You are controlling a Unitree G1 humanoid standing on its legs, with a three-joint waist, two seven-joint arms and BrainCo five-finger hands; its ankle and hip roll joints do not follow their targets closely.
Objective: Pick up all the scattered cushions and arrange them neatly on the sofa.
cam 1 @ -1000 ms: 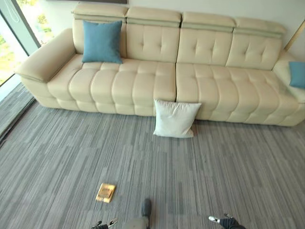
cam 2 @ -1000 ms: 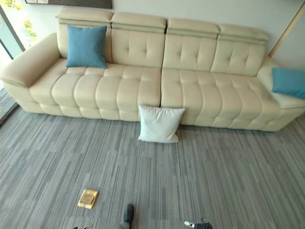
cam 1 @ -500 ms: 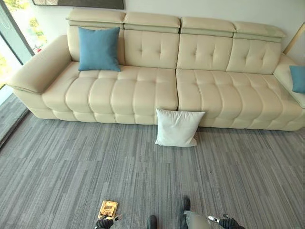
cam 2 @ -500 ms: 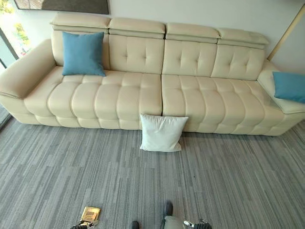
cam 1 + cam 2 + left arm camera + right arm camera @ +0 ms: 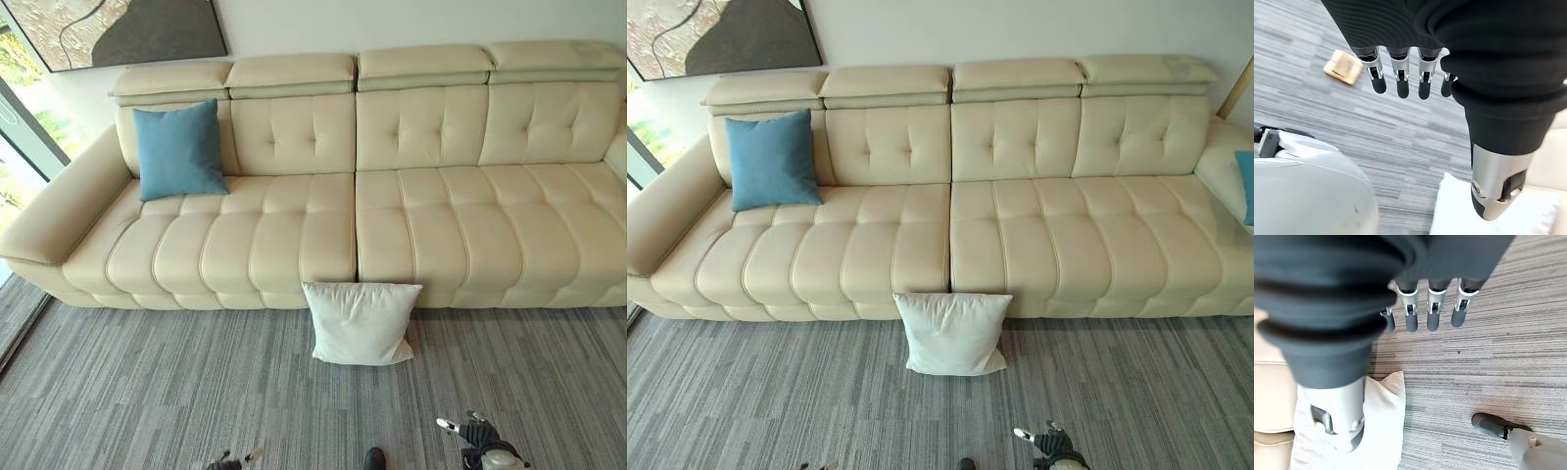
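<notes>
1. Grey striped carpet (image 5: 147, 401) covers the floor before a long cream sofa (image 5: 411, 225) standing against a pale wall; a dark picture (image 5: 118, 29) hangs above its left end, and a window (image 5: 15, 147) lies beyond that arm.
2. On the sofa, a blue cushion (image 5: 179, 152) leans upright on the backrest at the left end; another blue cushion (image 5: 1246, 186) shows at the far right edge.
3. A white cushion (image 5: 361, 322) sits on the carpet, leaning against the sofa's front (about midway).
4. A small gold box (image 5: 1343, 67) lies on the carpet.
5. The left hand (image 5: 1400, 78) and right hand (image 5: 1430, 313) hang above the carpet, fingers straight, holding nothing.
</notes>
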